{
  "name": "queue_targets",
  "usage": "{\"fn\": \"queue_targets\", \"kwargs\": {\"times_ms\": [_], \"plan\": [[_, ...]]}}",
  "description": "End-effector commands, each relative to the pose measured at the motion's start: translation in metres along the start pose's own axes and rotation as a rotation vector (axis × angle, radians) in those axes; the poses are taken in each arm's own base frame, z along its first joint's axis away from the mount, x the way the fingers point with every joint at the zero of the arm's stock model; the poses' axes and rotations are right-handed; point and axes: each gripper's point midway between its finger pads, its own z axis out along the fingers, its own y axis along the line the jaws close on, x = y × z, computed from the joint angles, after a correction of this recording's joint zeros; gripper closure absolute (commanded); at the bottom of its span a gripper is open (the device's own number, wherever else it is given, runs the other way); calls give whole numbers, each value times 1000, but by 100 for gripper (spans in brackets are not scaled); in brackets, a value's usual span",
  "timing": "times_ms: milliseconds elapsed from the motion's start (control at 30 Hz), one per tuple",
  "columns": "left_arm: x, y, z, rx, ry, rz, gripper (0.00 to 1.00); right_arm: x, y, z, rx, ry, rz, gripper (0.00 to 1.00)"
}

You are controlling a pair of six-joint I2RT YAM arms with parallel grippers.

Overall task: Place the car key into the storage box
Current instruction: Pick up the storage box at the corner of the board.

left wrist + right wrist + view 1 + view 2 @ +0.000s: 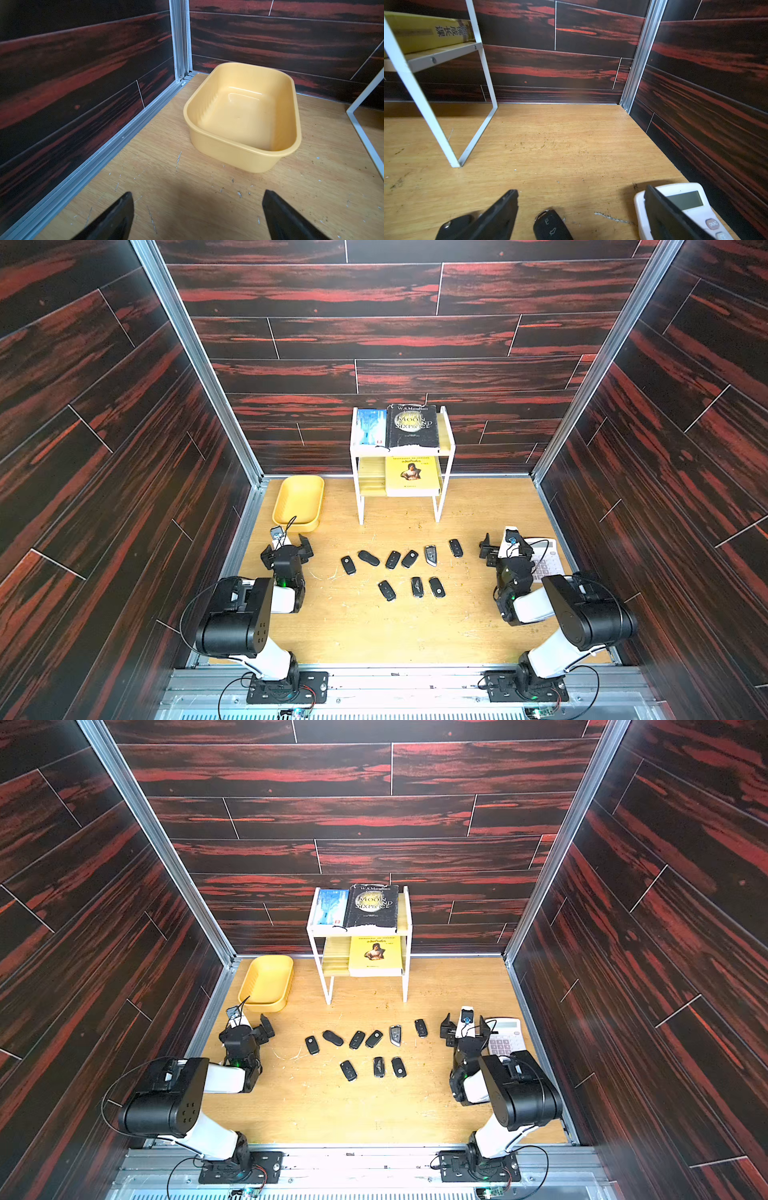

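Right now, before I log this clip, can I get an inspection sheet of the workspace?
surface: wooden table, scratched and speckled.
job's things: nine car keys loose mid-table; yellow storage box empty, far left corner.
clutter: white shelf holding three books; calculator by the right gripper.
grippers: left gripper open, empty, facing the box; right gripper open, empty, a key close by.
cables: black wrist cable arcs before the box; no snag seen.
surroundings: dark red wood-pattern walls, aluminium posts.
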Motion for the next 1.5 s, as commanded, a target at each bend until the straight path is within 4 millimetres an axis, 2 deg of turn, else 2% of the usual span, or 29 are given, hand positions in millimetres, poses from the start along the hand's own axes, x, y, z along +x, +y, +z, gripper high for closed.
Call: {"fn": "queue_targets", "kwargs": {"times_ms": [0, 1167, 1267, 1333, 1467], "plan": [[-6, 2, 0, -9, -22, -2, 0, -8, -1, 2, 2, -27, 21, 2], [-5, 0, 1, 3, -14, 8, 0, -8, -1, 1, -29, -27, 30, 2], [-14, 4, -4, -25, -32, 3, 0, -13, -13, 1, 38, -31, 56, 1], [-22, 8, -8, -47, -29, 2, 0, -18, -10, 1, 18, -26, 46, 1], [-53, 18, -26, -97, -66, -14, 0, -30, -3, 3, -3, -10, 19, 1]]}}
